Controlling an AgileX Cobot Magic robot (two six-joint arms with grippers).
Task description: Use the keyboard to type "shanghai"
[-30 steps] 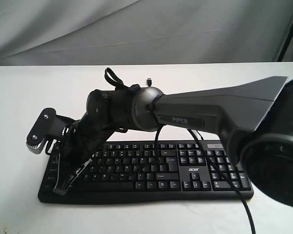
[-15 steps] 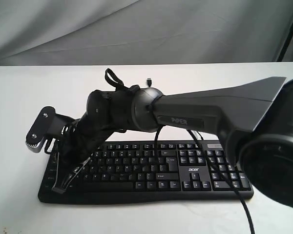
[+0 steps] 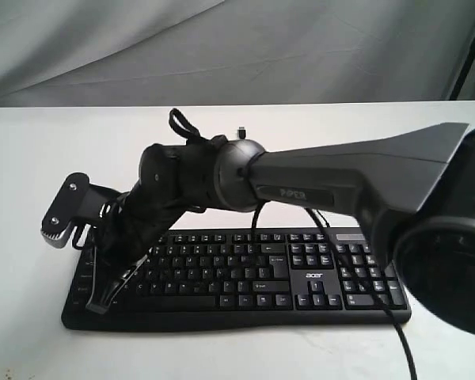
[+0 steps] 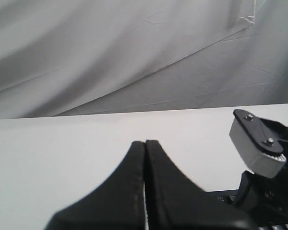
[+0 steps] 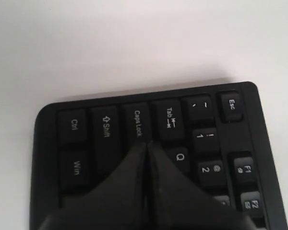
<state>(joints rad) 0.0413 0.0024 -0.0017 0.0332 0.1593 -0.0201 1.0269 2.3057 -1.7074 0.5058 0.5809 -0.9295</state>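
Observation:
The black keyboard point(image 3: 301, 273) lies near the table's front edge, its "acer" logo by the number pad. My right arm reaches across it from the right. My right gripper point(image 3: 96, 305) is shut and angled down onto the keyboard's left end. In the right wrist view the keyboard point(image 5: 206, 139) fills the lower part of the frame, and the right gripper point(image 5: 146, 143) tips sit at the inner end of the Caps Lock key point(image 5: 138, 123), beside Q. My left gripper point(image 4: 145, 142) is shut, holds nothing and hangs over bare white table. It does not show in the exterior view.
A white table point(image 3: 32, 150) carries everything, with a grey curtain point(image 3: 222, 47) behind. A USB plug point(image 3: 242, 129) lies behind the arm. A black cable point(image 3: 388, 317) crosses the number pad and the front edge. The right arm's grey camera bracket point(image 4: 257, 143) is close to the left gripper.
The right arm's wrist has not moved; its shut gripper stays on the keyboard's left end. Nothing else has moved.

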